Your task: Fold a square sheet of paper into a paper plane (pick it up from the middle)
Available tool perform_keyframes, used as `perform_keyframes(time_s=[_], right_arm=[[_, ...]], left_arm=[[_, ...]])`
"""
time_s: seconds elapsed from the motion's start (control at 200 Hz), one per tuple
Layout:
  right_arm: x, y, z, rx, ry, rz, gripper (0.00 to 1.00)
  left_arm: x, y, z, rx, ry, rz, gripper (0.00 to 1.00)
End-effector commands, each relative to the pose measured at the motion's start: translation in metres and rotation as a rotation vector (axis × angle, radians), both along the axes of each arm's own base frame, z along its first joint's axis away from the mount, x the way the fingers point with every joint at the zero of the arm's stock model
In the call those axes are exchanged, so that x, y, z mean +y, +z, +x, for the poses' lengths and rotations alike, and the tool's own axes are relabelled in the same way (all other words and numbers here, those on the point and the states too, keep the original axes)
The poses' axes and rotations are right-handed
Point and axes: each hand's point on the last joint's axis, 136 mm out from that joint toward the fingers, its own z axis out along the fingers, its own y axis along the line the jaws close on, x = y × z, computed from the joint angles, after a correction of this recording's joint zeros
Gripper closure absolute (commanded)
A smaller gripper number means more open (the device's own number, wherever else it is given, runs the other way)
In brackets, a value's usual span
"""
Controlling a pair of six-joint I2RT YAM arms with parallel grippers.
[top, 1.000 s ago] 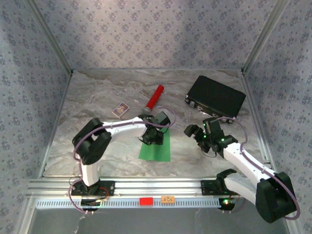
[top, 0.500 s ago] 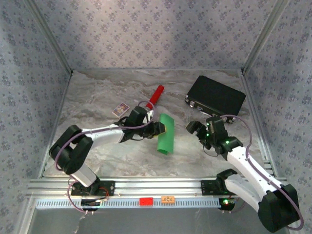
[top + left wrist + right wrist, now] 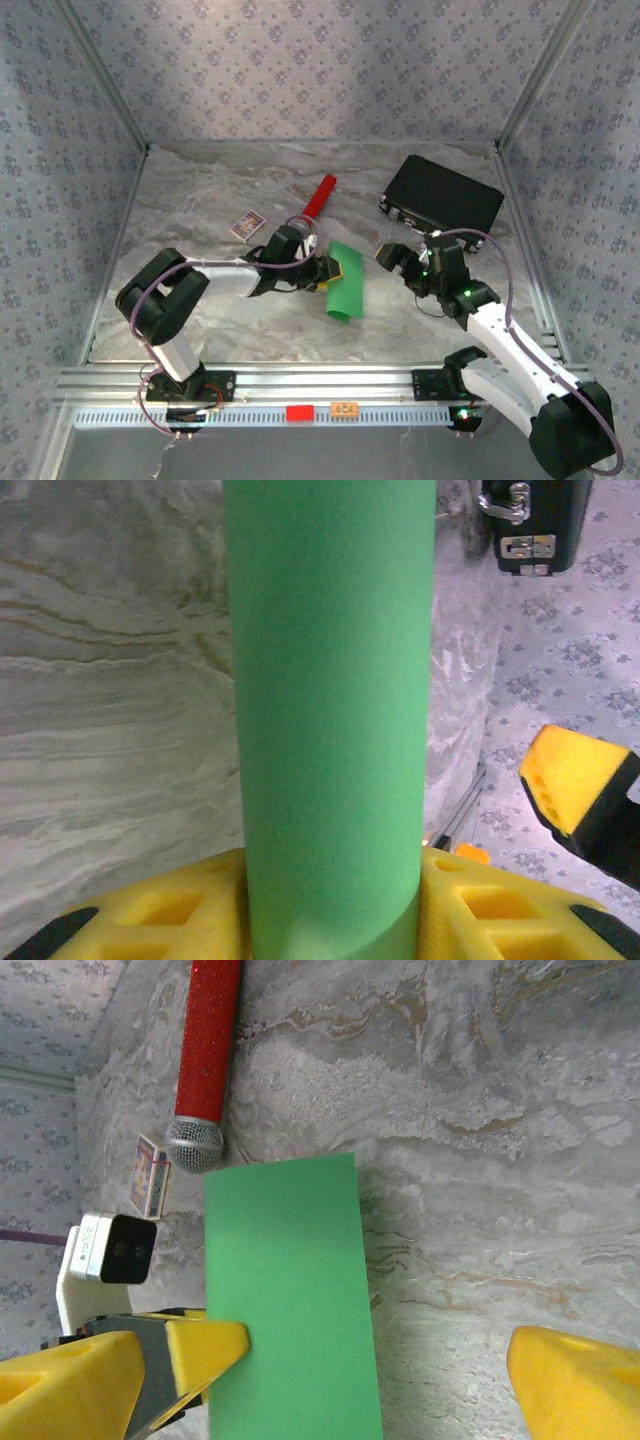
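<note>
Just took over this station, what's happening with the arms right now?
The left gripper is shut on the paper, holding it curled over rather than flat. The right gripper is open and close beside the paper, not gripping it. No pointed fold shows yet.

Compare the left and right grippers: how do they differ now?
The left gripper is clamped on the green paper; the right gripper stands wide open, gripping nothing. The left gripper carries the paper; the right gripper only faces it, one finger by its edge. Both have yellow fingers.
</note>
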Motion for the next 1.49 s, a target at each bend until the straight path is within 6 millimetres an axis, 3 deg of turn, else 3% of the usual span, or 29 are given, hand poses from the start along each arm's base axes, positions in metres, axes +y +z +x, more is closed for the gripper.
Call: perform_keyframes(time_s=[0.0, 0.325, 0.555, 0.835, 1.069, 1.489], right_arm=[[0.008, -0.003, 0.000, -0.013, 0.048, 0.015, 0.05], [0.021, -0.013, -0.001, 0.029, 0.109, -0.005, 0.05], [0.025, -0.019, -0.002, 0.057, 0.112, -0.015, 0.06], [0.023, -0.025, -0.002, 0.076, 0.098, -0.024, 0.06], [0.025, -0.026, -0.001, 0.084, 0.097, -0.022, 0.06], [0.029, -0.030, -0.002, 0.102, 0.100, -0.031, 0.06]], left_arm=[[0.007, -0.018, 0.002, 0.014, 0.035, 0.045, 0.59], [0.016, -0.038, 0.001, 0.054, 0.093, 0.080, 0.59], [0.036, -0.050, -0.004, 0.039, 0.094, 0.272, 0.52], [0.045, -0.036, -0.003, -0.049, 0.034, 0.386, 0.40], [0.051, -0.026, 0.000, -0.115, -0.024, 0.453, 0.41], [0.062, -0.041, -0.001, -0.104, -0.069, 0.538, 0.48]])
